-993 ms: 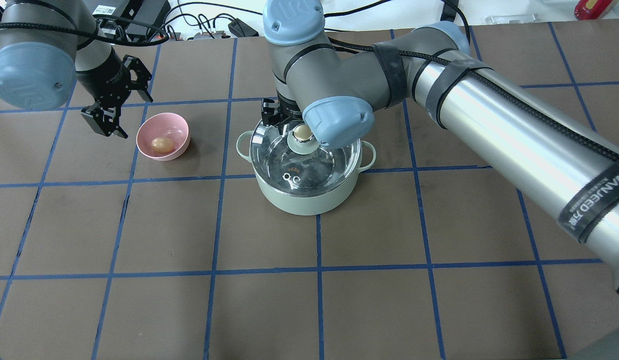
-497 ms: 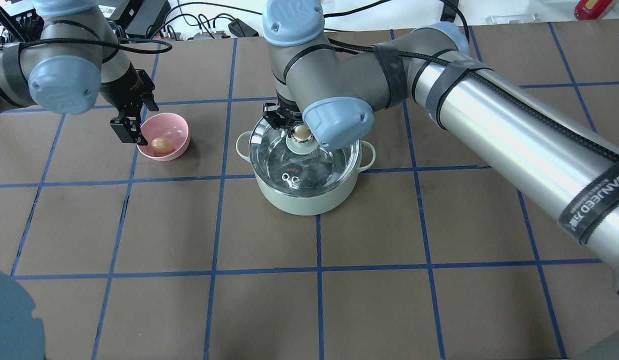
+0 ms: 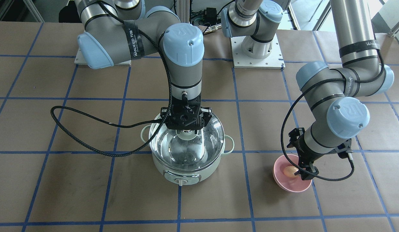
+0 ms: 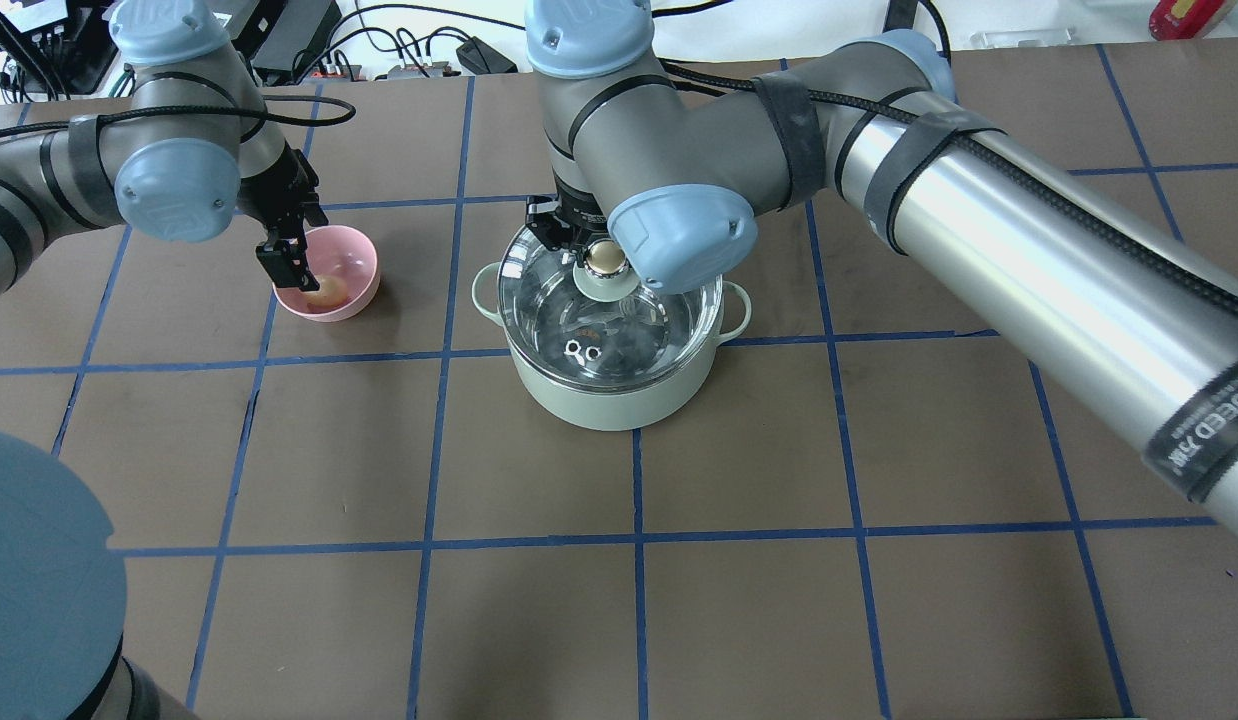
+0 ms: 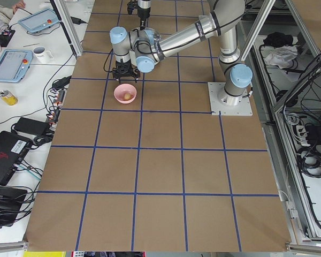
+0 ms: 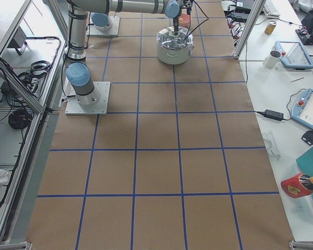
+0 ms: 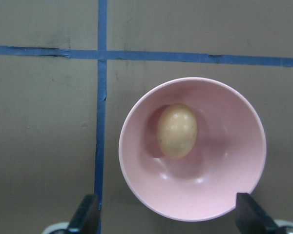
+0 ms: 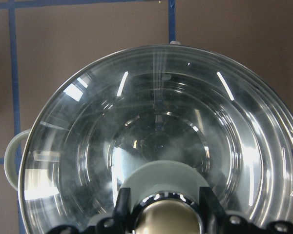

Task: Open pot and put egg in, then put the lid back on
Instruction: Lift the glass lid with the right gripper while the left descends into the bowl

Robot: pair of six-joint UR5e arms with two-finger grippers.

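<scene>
The mint-green pot stands mid-table with the glass lid on it. My right gripper reaches down from the far side and is shut on the lid's beige-topped knob. In the right wrist view its fingers hug the knob above the lid. The tan egg lies in a pink bowl left of the pot. My left gripper hovers open just above the bowl, with one fingertip over it and the other outside its rim. The egg is not held.
Brown table mat with a blue tape grid. A black cable loops from my right arm down beside the pot. Power bricks and cables lie along the far table edge.
My left gripper has swung right, from beside the bowl to over it. My right gripper has stayed on the knob, and has closed on it.
</scene>
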